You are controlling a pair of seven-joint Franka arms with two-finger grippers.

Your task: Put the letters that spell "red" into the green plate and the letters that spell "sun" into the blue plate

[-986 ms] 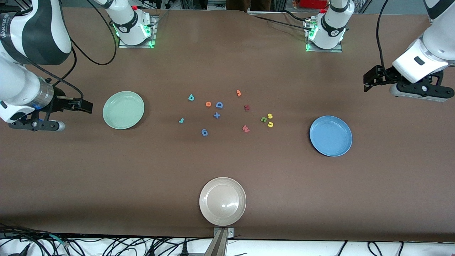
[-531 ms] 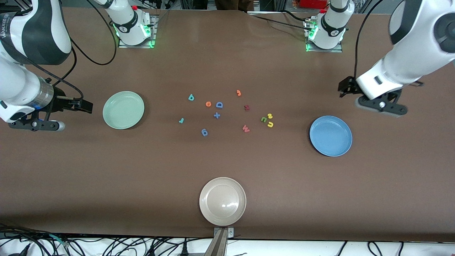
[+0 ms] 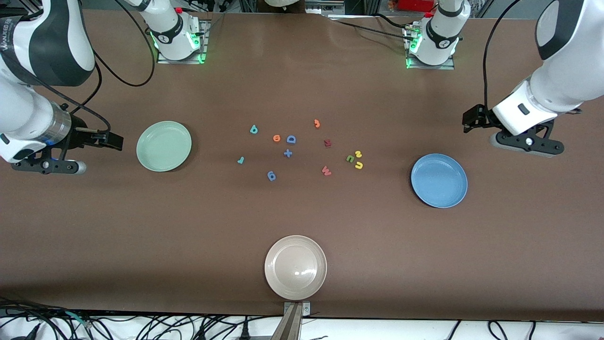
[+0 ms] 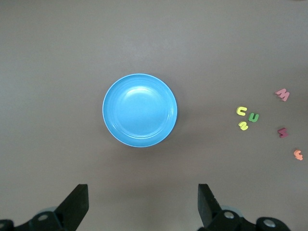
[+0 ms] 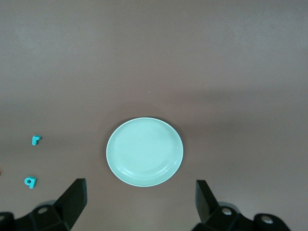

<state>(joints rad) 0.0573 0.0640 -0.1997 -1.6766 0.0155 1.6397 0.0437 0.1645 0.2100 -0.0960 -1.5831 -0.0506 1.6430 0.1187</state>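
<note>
My left gripper point(image 3: 473, 121) hangs wide open and empty at the right edge of the front view, above the bare blue plate point(image 3: 439, 180). My right gripper point(image 3: 114, 141), jaws wide and empty, waits at the left edge beside the bare green plate point(image 3: 163, 146). The letters lie flat mid-frame: teal r point(image 3: 240, 160), orange e point(image 3: 276, 138), teal d point(image 3: 254, 129); yellow s point(image 3: 358, 154), green n point(image 3: 350, 158) and yellow u point(image 3: 359, 165) are clustered, the u's opening toward frame left.
</note>
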